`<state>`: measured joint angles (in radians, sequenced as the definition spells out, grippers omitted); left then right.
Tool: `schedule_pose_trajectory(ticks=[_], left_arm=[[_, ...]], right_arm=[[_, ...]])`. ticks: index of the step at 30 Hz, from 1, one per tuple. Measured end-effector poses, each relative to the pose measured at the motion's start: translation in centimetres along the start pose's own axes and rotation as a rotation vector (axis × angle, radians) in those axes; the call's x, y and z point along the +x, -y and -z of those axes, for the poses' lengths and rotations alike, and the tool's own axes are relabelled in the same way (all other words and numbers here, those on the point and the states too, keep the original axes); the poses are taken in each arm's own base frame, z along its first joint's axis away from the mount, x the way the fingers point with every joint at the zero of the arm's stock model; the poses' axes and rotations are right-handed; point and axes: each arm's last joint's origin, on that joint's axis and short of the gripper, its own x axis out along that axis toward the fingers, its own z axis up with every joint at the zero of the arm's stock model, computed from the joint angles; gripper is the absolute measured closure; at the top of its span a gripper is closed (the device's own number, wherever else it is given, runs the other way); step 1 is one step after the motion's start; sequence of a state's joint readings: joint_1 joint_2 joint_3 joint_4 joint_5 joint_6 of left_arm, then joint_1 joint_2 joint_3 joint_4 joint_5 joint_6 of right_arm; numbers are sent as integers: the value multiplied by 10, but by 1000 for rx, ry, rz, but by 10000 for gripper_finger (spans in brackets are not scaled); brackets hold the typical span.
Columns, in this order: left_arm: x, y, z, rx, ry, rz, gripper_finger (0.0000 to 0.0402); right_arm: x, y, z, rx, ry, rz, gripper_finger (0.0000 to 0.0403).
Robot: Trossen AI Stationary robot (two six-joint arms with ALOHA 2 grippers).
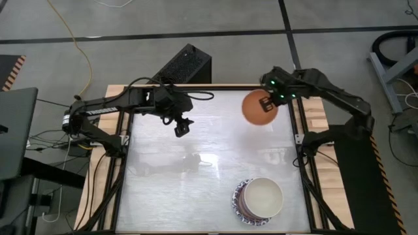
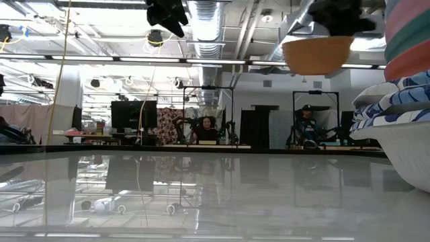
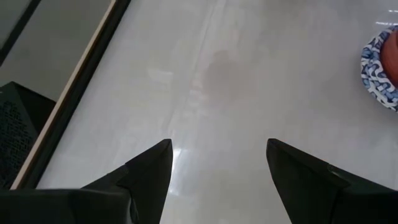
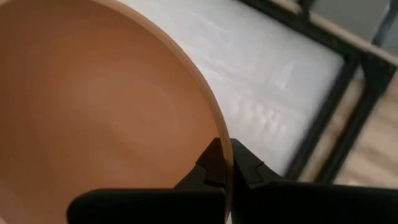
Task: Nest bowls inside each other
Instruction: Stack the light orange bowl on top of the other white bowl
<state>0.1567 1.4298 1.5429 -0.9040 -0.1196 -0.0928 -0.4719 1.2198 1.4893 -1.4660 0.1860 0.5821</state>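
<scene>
An orange bowl (image 1: 258, 108) hangs in the air over the table's far right part, with my right gripper (image 1: 268, 102) shut on its rim. In the low view the orange bowl (image 2: 317, 54) is well above the tabletop. A stack of nested bowls (image 1: 257, 199) stands on the table near the front right, a cream-white one on top and a blue-and-white patterned rim (image 1: 238, 201) showing below it. My left gripper (image 1: 183, 126) hovers open over the table's far middle, with nothing between its fingers (image 3: 149, 171). My right gripper pinches the orange bowl's rim (image 4: 219, 134) between its two fingers, one finger inside the bowl and one outside. The fingers come from above, slanting down. The bowl is lifted clear of the table, mouth up and about level.
A black box (image 1: 187, 65) sits just past the table's far edge. Black frame rails (image 1: 304, 163) run along the table's sides. The glossy tabletop (image 1: 196, 176) lies bare to the left and middle. People sit in the room behind (image 2: 205, 128).
</scene>
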Motion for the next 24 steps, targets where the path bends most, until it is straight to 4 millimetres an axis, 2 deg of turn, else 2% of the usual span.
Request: schedule_pose_trajectory(ticks=[7, 13, 17, 24], left_arm=[[0, 0, 0, -16, -4, 0, 152], [0, 0, 0, -23, -4, 0, 152], [0, 0, 0, -25, -4, 0, 152], [0, 0, 0, -27, -3, 0, 152]], right_arm=[[-19, 11, 47, 71, -36, -38, 394], [-30, 10, 87, 130, -60, -160, 394], [-34, -3, 106, 122, -109, -234, 394], [-33, -50, 138, 1, -190, -287, 394]])
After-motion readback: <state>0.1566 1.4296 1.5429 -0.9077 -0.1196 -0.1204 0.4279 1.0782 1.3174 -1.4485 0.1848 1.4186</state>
